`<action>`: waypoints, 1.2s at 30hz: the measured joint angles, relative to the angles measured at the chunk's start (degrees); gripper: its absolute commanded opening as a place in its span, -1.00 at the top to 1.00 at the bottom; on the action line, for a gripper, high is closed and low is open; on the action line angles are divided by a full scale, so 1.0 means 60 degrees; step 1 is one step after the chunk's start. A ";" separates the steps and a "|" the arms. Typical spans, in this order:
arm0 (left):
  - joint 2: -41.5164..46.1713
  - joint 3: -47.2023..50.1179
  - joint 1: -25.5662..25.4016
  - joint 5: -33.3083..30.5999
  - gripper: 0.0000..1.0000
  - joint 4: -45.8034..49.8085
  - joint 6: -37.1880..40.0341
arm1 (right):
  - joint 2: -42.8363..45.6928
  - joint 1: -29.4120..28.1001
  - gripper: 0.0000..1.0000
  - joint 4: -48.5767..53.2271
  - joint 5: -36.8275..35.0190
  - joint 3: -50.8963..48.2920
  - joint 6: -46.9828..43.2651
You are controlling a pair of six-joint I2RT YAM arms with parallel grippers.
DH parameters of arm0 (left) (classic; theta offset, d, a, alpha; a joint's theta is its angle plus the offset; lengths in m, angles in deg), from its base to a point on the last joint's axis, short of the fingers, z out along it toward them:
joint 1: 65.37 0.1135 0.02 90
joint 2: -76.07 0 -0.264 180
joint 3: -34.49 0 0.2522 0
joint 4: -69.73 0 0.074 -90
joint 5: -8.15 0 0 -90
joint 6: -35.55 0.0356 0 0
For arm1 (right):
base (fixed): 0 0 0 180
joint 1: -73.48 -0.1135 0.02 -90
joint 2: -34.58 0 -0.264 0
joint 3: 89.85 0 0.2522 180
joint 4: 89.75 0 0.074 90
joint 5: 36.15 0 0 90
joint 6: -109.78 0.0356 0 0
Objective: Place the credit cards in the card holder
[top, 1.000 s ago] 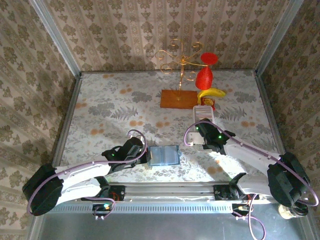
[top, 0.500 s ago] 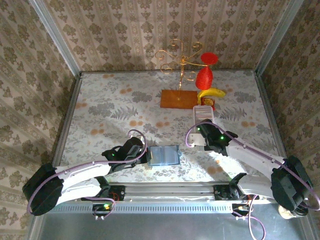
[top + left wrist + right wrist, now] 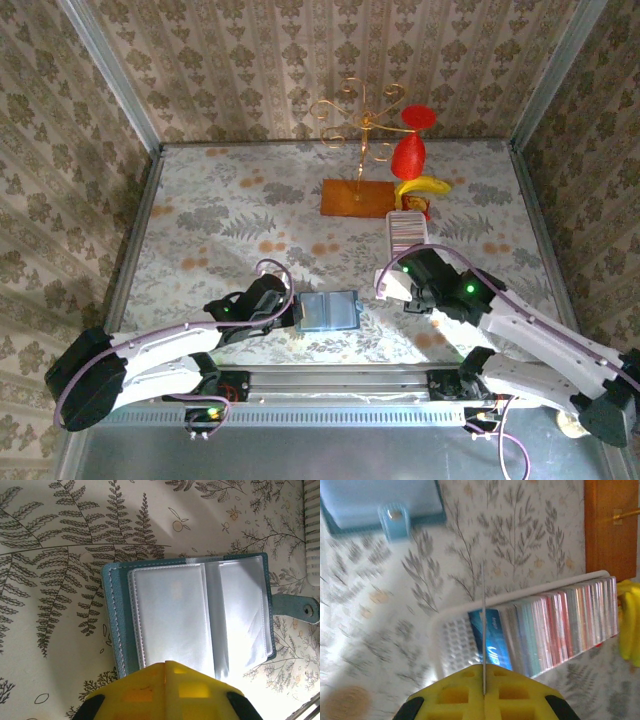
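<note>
- Credit card, thin pale plastic [image 3: 483, 630], is now clamped edge-on in the right gripper [image 3: 484, 677], just drawn from the long white tray [image 3: 449, 635] ahead: 1 ready to insert.
- Teal-blue folding card holder [image 3: 190, 620] lies open before the left gripper [image 3: 166, 675], whose fingers are pressed together.

The top camera looks steeply down from high above the near edge over the whole table [image 3: 220, 210]. The wrist cameras face down at close range, left over the card holder [image 3: 195, 620], right over the white tray [image 3: 447, 635] of credit cards [image 3: 560, 625]. All three views share the card holder.
</note>
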 measured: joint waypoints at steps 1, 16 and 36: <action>0.0022 0.0000 -0.0025 0.0025 0.84 -0.0004 0.0000 | 0.0138 -0.0069 1.00 0.0000 0.0240 0.0091 0.0645; 0.0073 0.0000 -0.0040 0.0164 0.60 -0.0004 -0.0182 | -0.1559 -0.0259 1.00 -0.4011 0.3759 -0.0619 1.2688; -0.0845 -0.0007 -0.0062 -0.0015 0.86 0.0208 -0.0288 | -0.5147 -0.0911 1.00 -0.7515 0.4492 -0.1271 1.5711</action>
